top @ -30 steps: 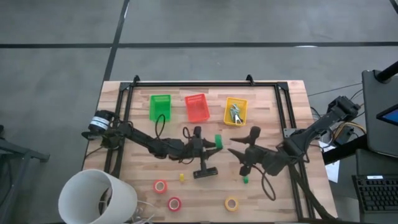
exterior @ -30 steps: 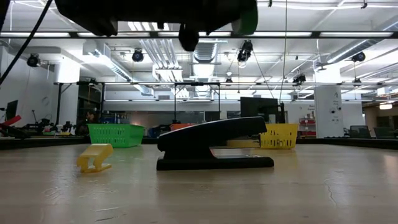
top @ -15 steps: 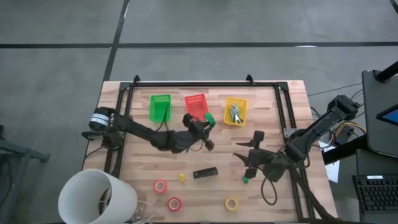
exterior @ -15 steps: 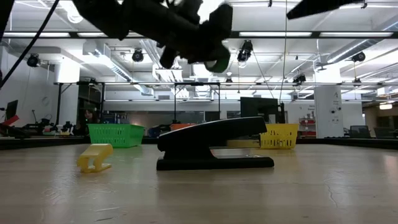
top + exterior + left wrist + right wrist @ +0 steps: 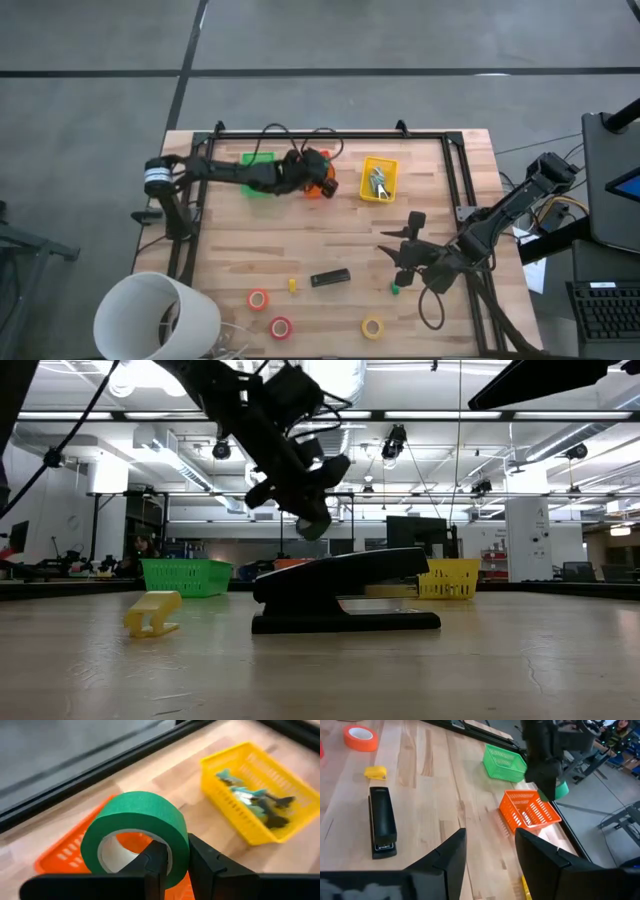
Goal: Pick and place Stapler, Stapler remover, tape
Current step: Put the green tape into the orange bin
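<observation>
My left gripper (image 5: 318, 172) is shut on the green tape roll (image 5: 135, 832) above the orange basket (image 5: 60, 857), which stands at the table's far side. The black stapler (image 5: 330, 278) lies flat on the table near its front, beside a small yellow block (image 5: 292, 286). Two red-orange tape rolls (image 5: 258, 299) (image 5: 281, 327) and a yellow one (image 5: 372, 327) lie flat near the near edge. Stapler removers (image 5: 250, 797) lie in the yellow basket (image 5: 378, 180). My right gripper (image 5: 397, 250) hovers open over the table, to the right of the stapler. My left gripper holds the green tape roll by the wall of its ring (image 5: 176, 851), one finger (image 5: 155, 865) inside the hollow centre and the other (image 5: 202, 865) outside. The roll is lifted clear and stands on edge above the orange basket.
A green basket (image 5: 258, 170) stands left of the orange one, along the black frame (image 5: 320, 135) at the far edge. A small green block (image 5: 395, 290) lies by my right gripper. A white bucket (image 5: 155, 318) stands at the near left corner. Bare wood lies between baskets and stapler.
My left gripper, still shut on the green tape roll, has carried it from above the stapler in the table's middle toward the far edge, and it now stands over the orange basket. My right gripper has drawn back a little toward the near edge.
</observation>
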Robot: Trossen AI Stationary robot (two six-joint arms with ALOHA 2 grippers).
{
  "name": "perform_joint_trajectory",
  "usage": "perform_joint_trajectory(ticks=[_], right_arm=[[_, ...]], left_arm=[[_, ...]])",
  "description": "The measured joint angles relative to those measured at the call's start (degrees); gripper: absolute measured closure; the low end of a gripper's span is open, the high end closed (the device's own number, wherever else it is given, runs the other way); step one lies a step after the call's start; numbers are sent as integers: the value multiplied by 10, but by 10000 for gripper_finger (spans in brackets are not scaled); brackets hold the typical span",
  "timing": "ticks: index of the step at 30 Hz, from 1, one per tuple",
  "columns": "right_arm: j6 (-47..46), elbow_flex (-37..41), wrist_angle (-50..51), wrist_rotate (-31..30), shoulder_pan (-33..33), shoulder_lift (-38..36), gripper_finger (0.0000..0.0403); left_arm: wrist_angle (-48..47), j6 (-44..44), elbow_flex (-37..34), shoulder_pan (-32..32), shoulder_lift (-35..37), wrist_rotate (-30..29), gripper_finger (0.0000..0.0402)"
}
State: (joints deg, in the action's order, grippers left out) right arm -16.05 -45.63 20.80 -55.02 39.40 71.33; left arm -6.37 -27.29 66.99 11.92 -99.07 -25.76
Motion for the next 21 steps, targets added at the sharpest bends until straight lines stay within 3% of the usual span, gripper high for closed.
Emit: perform_joint_trajectory(ticks=[7,21], right_arm=[[2,3,0,0,0,0,252],[-1,4,-1,0,0,0,255]], left_arm=[[-14,-20,8,55,0,102,342],[-29,-15,3,89,-37,143,341]])
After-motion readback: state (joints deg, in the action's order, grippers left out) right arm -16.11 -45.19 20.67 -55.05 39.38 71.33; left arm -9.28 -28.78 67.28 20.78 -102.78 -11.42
